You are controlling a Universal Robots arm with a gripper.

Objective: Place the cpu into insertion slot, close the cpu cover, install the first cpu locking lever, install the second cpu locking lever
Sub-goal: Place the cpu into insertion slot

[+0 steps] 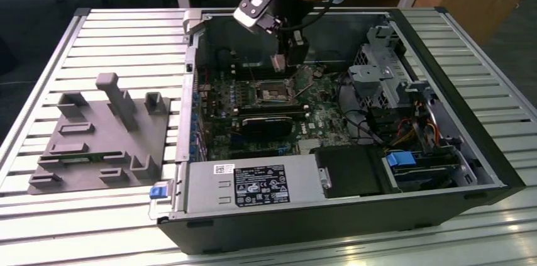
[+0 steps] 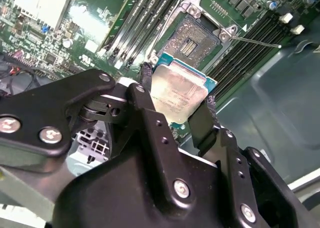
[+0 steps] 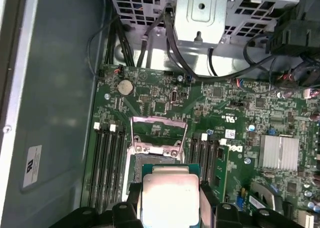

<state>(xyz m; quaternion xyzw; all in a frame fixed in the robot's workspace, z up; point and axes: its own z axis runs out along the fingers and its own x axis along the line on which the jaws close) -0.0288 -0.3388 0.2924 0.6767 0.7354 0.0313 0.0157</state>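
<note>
Exterior view: my pincer (image 1: 280, 60) hangs inside the open computer case (image 1: 470, 153), which lies on the slatted metal counter (image 1: 84, 33) toward its edge on the exterior view's right. It is clamped on the cpu (image 1: 278, 63), held clear above the green board and near the insertion slot (image 1: 275, 92), not yet seated. A grey moulded fixture (image 1: 100, 134) sits close beside the case, toward the counter's opposite edge. Second wrist view: the black fingers (image 2: 145, 83) are closed to the chip's width and pinch two opposite edges of the thin square cpu (image 2: 181, 94), its face dull, pale and silvery with a green border. Beyond it lies the slot (image 2: 197, 38), a dark, finely textured centre inside a bright metal rim, with a thin wire lever (image 2: 256, 42) swung out beside it. First wrist view: the cpu cover (image 3: 159, 134), a thin silvery frame, appears raised open at the far side of the slot (image 3: 134, 163), and long black memory slots (image 3: 107, 163) flank it. The danger I judge from here is a skewed landing. A chip that comes down tilted or turned could crush the socket's fine contacts. An edge-only grip on smooth metal could also slip, or the chip could snag the raised cover.
</note>
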